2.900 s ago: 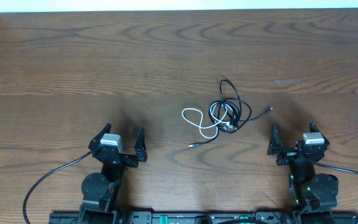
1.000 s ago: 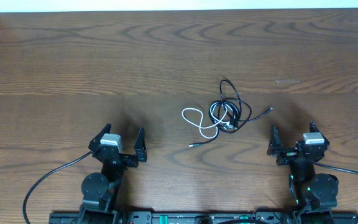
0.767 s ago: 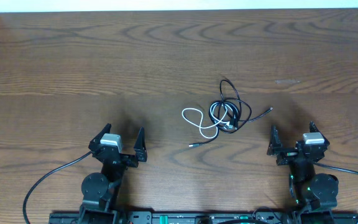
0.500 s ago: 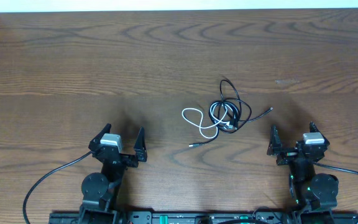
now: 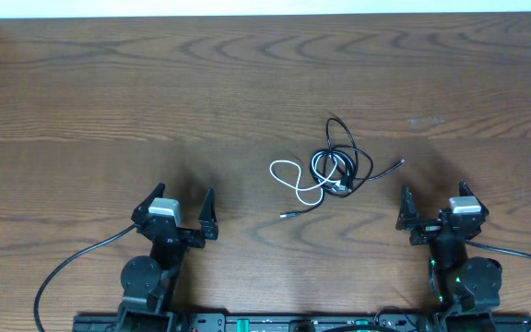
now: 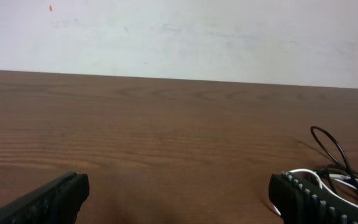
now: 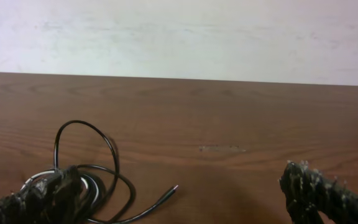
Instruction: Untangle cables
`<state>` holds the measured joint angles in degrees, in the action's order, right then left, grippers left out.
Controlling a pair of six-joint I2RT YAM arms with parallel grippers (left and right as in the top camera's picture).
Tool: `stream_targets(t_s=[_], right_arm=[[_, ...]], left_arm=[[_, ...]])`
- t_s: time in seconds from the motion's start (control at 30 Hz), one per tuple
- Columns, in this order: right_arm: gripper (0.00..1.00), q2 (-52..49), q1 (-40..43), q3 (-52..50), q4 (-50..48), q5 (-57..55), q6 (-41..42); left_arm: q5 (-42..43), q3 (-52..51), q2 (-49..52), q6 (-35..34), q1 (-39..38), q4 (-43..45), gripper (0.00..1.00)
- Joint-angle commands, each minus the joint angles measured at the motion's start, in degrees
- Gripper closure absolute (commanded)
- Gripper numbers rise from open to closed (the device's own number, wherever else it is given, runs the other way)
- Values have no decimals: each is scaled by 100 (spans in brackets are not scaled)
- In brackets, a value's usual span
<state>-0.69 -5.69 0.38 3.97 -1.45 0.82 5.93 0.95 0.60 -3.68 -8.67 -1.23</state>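
Observation:
A tangle of thin black cables lies on the wooden table right of centre, with a white cable looping out to its left. One black plug end points right, another lies at the front. My left gripper is open and empty, near the front left, well apart from the cables. My right gripper is open and empty, just right of the tangle. The left wrist view shows the cables at far right. The right wrist view shows the black loops behind my left fingertip.
A pale wall runs along the table's far edge. The thicker black arm cables trail at the front by the arm bases.

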Motion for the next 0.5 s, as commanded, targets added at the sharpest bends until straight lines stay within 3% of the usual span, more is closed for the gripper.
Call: stream_targets(t_s=[0.0, 0.2, 0.47], right_arm=[[1, 31, 24, -7, 22, 98, 199], [1, -66, 24, 15, 66, 72, 426], [1, -647, 24, 699, 1161, 9, 426]], left_arm=[[221, -17, 2, -138, 24, -289, 2], [197, 273, 197, -256, 24, -638, 2], [203, 868, 1231, -664, 24, -1047, 2]])
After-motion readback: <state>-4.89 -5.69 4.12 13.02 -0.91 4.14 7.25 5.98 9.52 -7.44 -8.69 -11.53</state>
